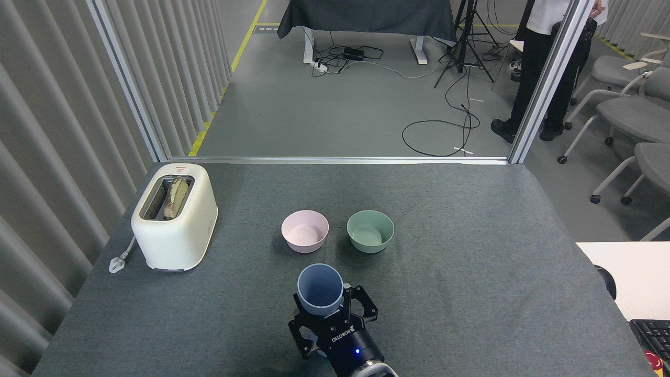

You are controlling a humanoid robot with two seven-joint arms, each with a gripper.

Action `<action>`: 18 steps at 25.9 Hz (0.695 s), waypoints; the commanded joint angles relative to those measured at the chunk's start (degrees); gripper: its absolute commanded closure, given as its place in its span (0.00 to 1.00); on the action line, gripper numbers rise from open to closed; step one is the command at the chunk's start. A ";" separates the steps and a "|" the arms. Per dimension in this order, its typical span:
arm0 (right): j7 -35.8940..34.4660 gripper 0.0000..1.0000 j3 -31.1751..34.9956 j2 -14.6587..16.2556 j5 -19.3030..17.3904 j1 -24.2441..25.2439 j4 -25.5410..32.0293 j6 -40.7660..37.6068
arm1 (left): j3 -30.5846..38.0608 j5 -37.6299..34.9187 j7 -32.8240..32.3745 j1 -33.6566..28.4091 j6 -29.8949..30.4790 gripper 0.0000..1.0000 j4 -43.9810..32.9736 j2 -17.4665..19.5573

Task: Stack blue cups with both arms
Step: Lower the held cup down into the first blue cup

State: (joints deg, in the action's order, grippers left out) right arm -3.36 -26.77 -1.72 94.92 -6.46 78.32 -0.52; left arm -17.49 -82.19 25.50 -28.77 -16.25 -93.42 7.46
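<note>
The right claw (pixel 320 309) grips a blue cup (pixel 320 288) upright, mouth open, above the front of the grey surface (pixel 471 251), just short of the pink bowl (pixel 305 231). The second cup isn't visible; it may sit hidden beneath. Risk: lowering off-centre could catch rims and topple both. No left claw in view.
</note>
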 commanded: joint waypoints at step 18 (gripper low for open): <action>-2.09 0.22 1.46 1.01 -0.35 2.76 -1.15 0.08 | 0.35 0.01 -0.02 0.03 0.08 0.00 0.26 -0.07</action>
State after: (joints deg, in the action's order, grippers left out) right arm -5.32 -25.42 -0.99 94.76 -3.84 77.45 -0.44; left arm -17.17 -82.16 25.47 -28.74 -16.16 -93.20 7.39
